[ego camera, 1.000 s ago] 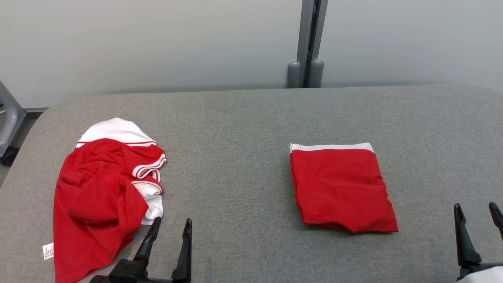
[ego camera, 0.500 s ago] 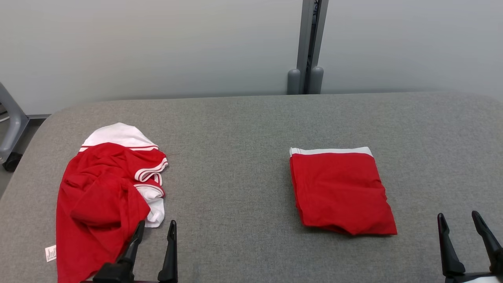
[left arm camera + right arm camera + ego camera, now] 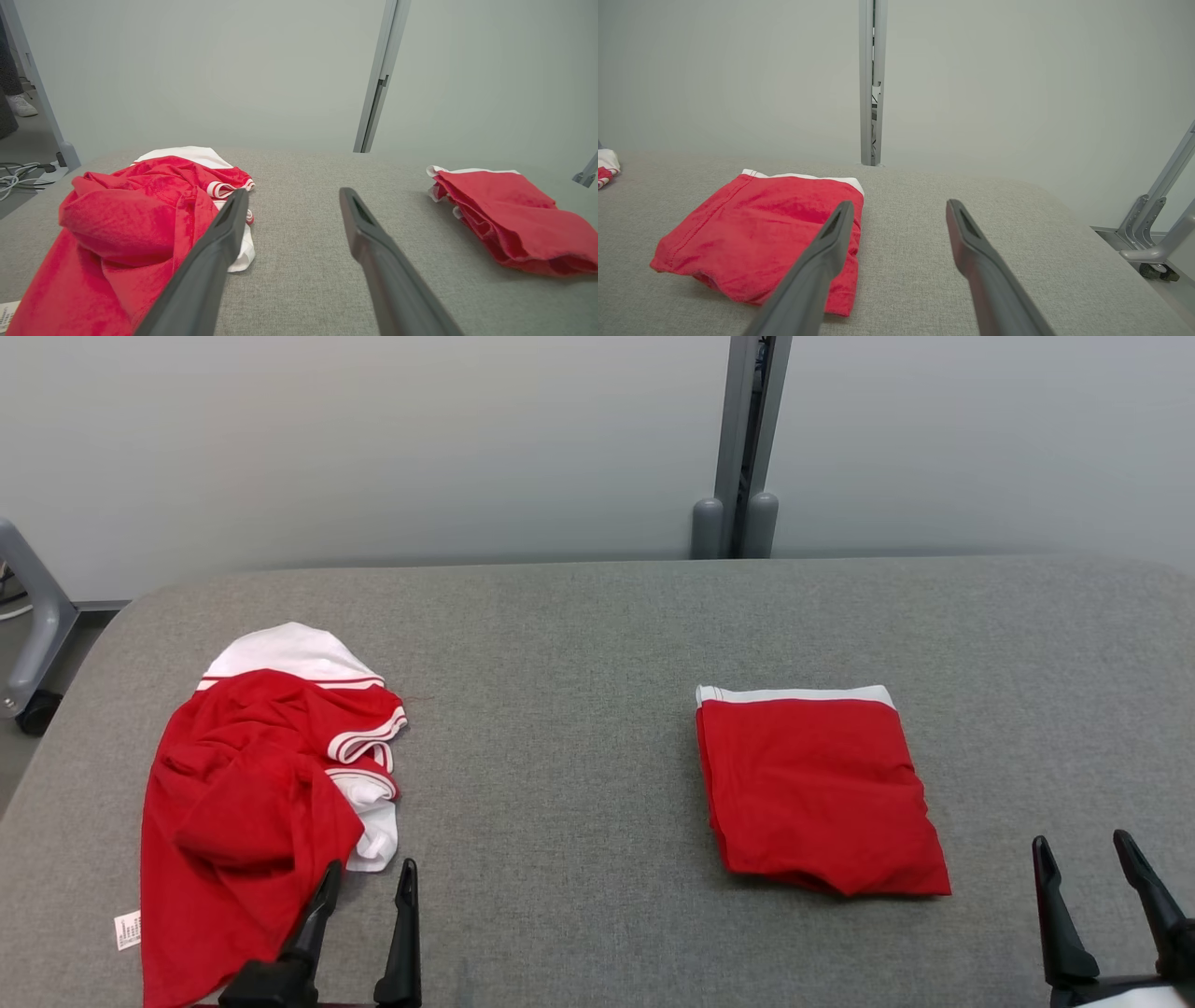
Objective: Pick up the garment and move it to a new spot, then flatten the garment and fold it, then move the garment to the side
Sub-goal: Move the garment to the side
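Head view, vs a second ago: whole picture nudged sideways, so the camera moved. The left gripper (image 3: 369,865) sits further left against the cloth, and the right gripper (image 3: 1080,837) has edged left. Crumpled garment (image 3: 247,803) lies on the left of the table (image 3: 560,709), long axis near-to-far, white end pointing away, red hem nearest. Left gripper is at its near right edge, fingers moderately spread, empty, contact unclear. Folded garment (image 3: 817,793) lies right of centre, white band on the far side. Right gripper is spread, empty, apart from it.
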Motion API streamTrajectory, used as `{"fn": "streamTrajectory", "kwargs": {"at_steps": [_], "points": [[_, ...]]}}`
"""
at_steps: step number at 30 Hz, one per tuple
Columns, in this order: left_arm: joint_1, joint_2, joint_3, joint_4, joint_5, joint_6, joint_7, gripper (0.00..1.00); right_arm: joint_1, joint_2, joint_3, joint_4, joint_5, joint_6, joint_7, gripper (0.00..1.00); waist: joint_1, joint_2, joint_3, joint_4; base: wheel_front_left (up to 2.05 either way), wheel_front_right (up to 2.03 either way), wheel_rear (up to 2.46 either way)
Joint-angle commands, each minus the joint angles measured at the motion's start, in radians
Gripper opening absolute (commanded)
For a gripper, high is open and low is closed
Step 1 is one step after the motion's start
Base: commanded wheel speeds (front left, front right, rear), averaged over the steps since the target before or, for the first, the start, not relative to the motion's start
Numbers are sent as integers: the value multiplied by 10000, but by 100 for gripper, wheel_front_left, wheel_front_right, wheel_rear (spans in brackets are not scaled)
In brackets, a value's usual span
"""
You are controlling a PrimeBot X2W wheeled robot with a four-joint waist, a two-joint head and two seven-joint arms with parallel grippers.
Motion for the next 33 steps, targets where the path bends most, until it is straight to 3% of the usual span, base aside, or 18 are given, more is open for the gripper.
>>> {"fn": "streamTrajectory", "kwargs": {"at_steps": [1, 8, 12, 13, 14, 15, 18, 21, 33], "points": [[50, 25, 29, -38, -47, 26, -13, 100, -164, -30, 17, -106, 125, 2, -49, 100, 1, -1, 14, 4, 0, 0, 0], [-141, 24, -103, -113, -100, 55, -13, 100, -1344, -574, 567, 416, 1181, 2, 237, 100, 1, -1, 271, 28, 0, 0, 0], [-465, 32, -206, -193, -18, -20, -15, 100, -2821, -1102, 1077, 1102, 2365, -1, 2115, 100, 1, -1, 759, 125, 0, 0, 0], [-465, 32, -206, -193, -18, -20, -15, 100, -2821, -1102, 1077, 1102, 2365, -1, 2115, 100, 1, -1, 759, 125, 0, 0, 0], [-683, 24, -264, -222, 25, -75, -13, 100, -3444, -1297, 1148, 1660, 2748, 1, 3247, 100, 1, -1, 1033, 245, 0, 0, 0], [-683, 24, -264, -222, 25, -75, -13, 100, -3444, -1297, 1148, 1660, 2748, 1, 3247, 100, 1, -1, 1033, 245, 0, 0, 0], [-902, 33, -331, -216, 49, -103, -13, 100, -4260, -1470, 1542, 2579, 3238, 2, 4762, 100, 1, -1, 1252, 442, 0, 0, 0], [-1067, 28, -445, -187, 56, -123, -13, 100, -4725, -1502, 1989, 3402, 3576, 2, 5542, 100, 1, -1, 1368, 634, 0, 0, 0], [-1053, 27, -676, -213, 21, 4, -15, 100, -5628, -1170, 2550, 5747, 4149, 2, 5690, 100, 1, -1, 1549, 832, 0, 0, 0]]}}
